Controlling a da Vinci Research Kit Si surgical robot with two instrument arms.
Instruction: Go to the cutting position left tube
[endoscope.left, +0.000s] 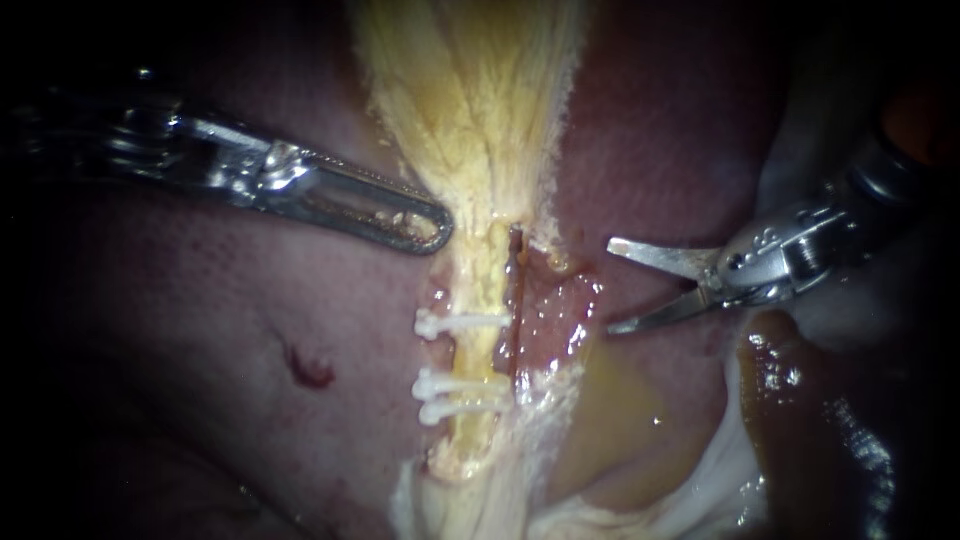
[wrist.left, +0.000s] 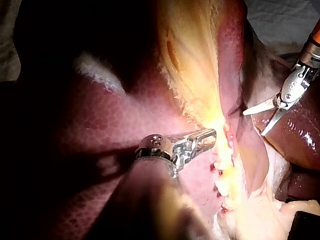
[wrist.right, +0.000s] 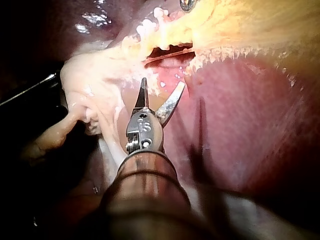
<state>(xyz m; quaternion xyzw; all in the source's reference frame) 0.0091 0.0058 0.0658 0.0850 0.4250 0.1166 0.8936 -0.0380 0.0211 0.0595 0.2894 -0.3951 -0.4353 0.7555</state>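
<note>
Endoscope view, right instrument (endoscope.left: 612, 286): blades spread apart, gripping nothing.
Left tube (endoscope.left: 478, 355): ahead of the blades, beyond a thin red strand (endoscope.left: 517, 300), uncut.
Clips (endoscope.left: 455, 395): three across the tube, with a gap between them.
Progress: approach unfinished; the blades do not yet straddle that gap.

The left instrument (endoscope.left: 440, 228) is bright, silvery steel. Its tip is long, narrow and round-ended, with a slot cut through its length and fine ridges along the edge. Behind the tip sits a knuckle of stacked metal links with small round pins, then a dark shaft. The right instrument (endoscope.left: 610, 286) ends in two thin, pointed, slightly curved blades on one pivot. Its shiny housing bears stamped marks and two round rivets — behind it, a ringed dark sleeve with an orange band.
</note>
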